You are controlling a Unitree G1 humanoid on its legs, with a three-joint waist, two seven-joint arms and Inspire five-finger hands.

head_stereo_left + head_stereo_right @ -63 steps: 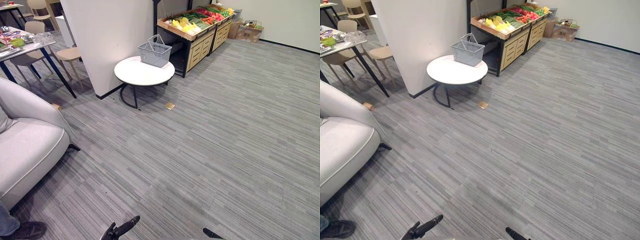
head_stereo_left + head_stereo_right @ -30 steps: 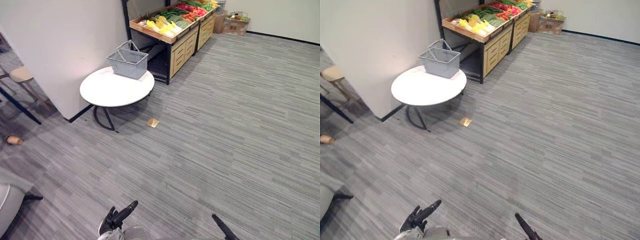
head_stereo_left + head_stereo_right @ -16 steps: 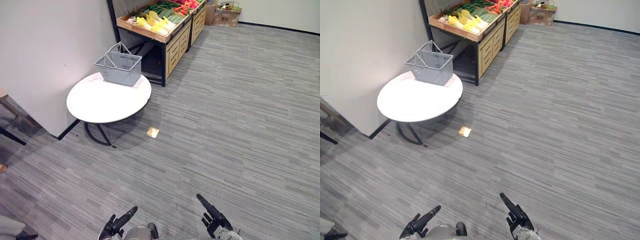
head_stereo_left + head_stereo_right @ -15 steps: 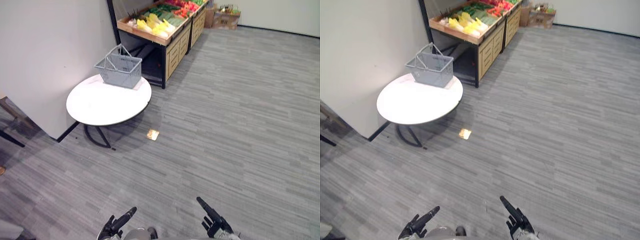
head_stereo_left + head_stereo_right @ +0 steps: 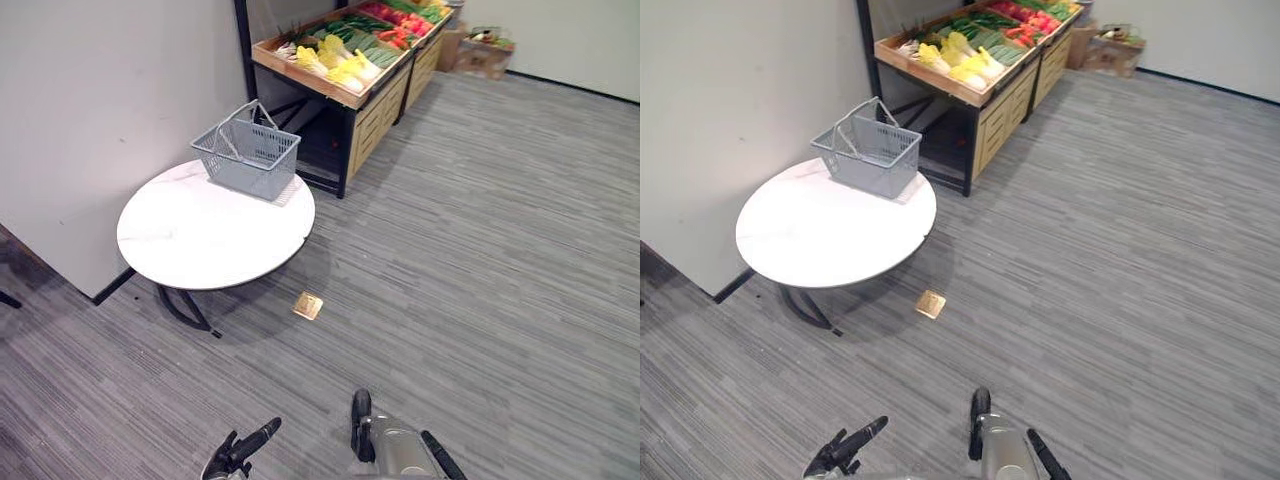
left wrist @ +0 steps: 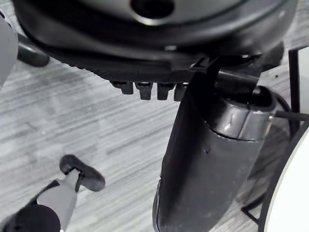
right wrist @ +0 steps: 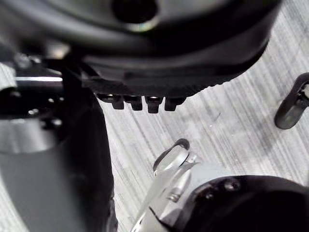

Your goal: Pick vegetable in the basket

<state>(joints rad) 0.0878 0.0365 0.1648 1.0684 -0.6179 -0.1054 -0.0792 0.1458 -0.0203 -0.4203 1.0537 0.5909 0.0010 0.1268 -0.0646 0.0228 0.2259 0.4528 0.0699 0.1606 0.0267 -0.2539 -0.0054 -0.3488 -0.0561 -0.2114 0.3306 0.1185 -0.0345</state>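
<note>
A grey wire basket (image 5: 247, 160) stands on the far edge of a round white table (image 5: 200, 240), its handles up; nothing shows inside it. Behind the table, a wooden stand (image 5: 372, 98) holds vegetables (image 5: 340, 55): yellow, green and red ones in rows. My left hand (image 5: 243, 452) hangs low near the floor, well short of the table, with its fingers straight and nothing in it. My right hand (image 5: 438, 462) is at the bottom edge, also straight-fingered and holding nothing. The wrist views show each hand's fingers (image 6: 145, 89) (image 7: 140, 102) over bare floor.
A small tan square (image 5: 307, 305) lies on the floor by the table's foot. A white wall (image 5: 100, 100) rises left of the table. A cardboard box (image 5: 485, 55) sits beyond the stand. Grey floor (image 5: 500, 260) stretches wide to the right.
The whole picture has shifted as the camera moved; the table and basket now look nearer. My right hand shows lower, at the bottom edge.
</note>
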